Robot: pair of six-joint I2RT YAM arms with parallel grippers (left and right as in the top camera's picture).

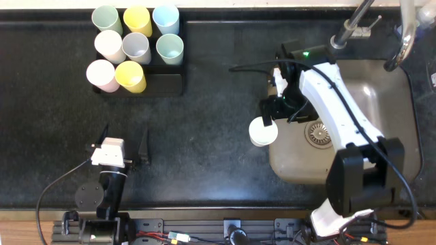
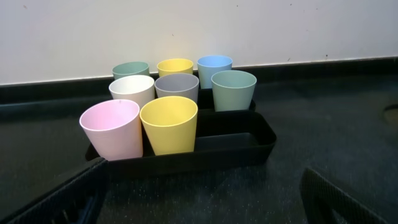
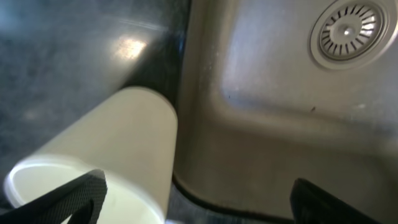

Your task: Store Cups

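Cup check: spotted white cup (image 1: 263,131) upright on the dark counter (image 1: 218,156), just beside the left rim of the sink (image 1: 381,88), under the right gripper (image 3: 199,200) with fingers spread wide, unclenched, one finger (image 3: 74,196) across the cup's mouth. Logged eight other cups (image 1: 135,46) standing packed together in the black tray (image 1: 170,82) toward the counter's far-left corner, well apart from the white cup. Saw left gripper (image 1: 124,141) low over the counter near that tray, facing it, likewise released.
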